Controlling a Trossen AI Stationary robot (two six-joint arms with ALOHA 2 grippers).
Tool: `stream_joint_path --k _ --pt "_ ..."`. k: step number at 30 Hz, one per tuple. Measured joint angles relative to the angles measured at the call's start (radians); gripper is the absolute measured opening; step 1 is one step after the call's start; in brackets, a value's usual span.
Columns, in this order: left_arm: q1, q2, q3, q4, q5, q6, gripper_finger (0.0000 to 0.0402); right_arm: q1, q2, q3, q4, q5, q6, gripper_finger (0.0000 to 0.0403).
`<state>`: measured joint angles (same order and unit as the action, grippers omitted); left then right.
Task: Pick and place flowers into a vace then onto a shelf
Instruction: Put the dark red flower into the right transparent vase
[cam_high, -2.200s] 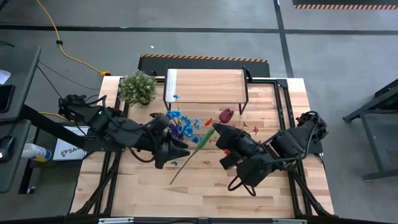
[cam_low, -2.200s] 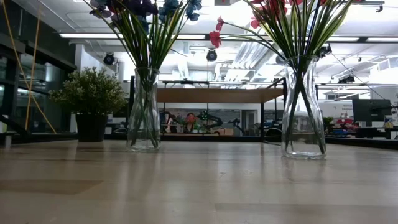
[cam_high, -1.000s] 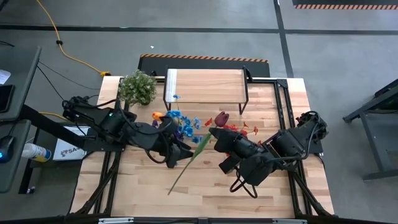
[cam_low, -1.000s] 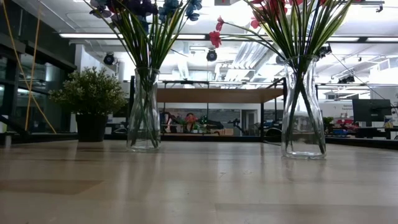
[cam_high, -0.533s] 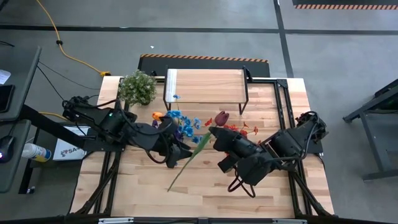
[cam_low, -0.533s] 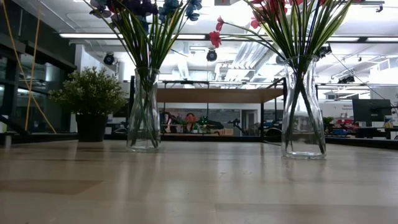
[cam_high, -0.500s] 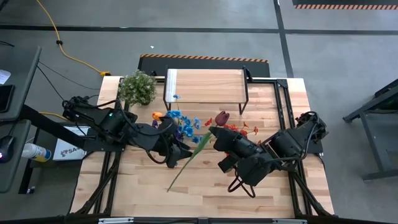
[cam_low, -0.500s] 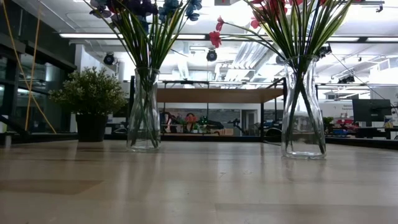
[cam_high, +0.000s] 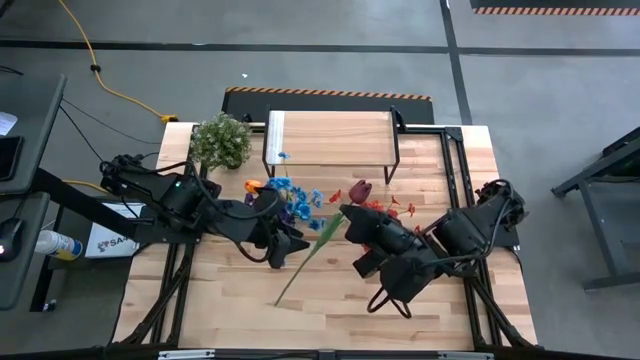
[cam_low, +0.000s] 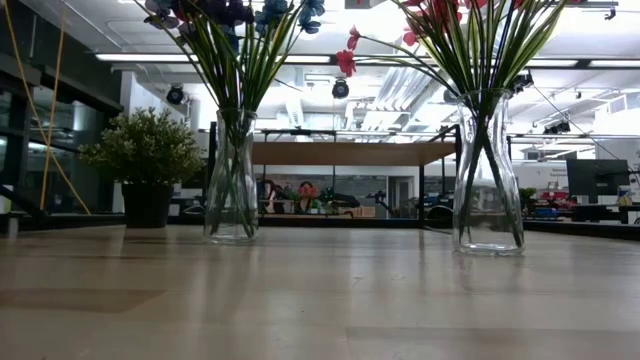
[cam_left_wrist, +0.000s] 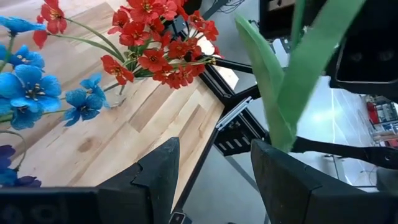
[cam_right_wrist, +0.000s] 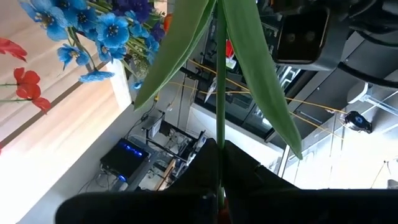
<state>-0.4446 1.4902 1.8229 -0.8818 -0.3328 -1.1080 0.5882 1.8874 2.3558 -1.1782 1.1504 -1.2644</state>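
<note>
Above the bench (cam_high: 230, 300) between the 2 vases, the right tool (cam_right_wrist: 219, 163) is clamped on a leafy green stem (cam_high: 305, 259) while the left tool (cam_left_wrist: 211, 163) gapes empty beside it; a slanted stem could snag the blue flowers (cam_high: 296, 196) or slip.

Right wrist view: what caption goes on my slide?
The right gripper pinches a green flower stem shut in its fingers, with blue blooms nearby.

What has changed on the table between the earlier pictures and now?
The left pincer sank a little, staying beside the green stem. The right pincer stayed shut on that stem, shifting it slightly. Both vases and the shelf stayed put.
</note>
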Motion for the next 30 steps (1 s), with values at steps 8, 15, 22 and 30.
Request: stream_joint_path --k 8,15,22,30 --pt "0.000 -0.005 -0.001 -0.012 -0.037 0.000 0.0232 0.019 0.000 0.000 -0.003 0.000 0.000 0.0000" --pt "0.000 -0.023 -0.001 0.011 -0.057 0.002 0.0232 0.022 0.001 0.000 -0.010 0.000 0.009 0.0000" --pt "0.000 -0.018 -0.001 0.080 0.009 0.012 0.0232 0.010 0.001 0.000 -0.011 -0.002 0.010 0.0000" --pt "0.000 -0.015 -0.001 0.072 0.027 0.012 0.0232 -0.014 0.001 0.000 -0.011 -0.011 0.009 0.0000"
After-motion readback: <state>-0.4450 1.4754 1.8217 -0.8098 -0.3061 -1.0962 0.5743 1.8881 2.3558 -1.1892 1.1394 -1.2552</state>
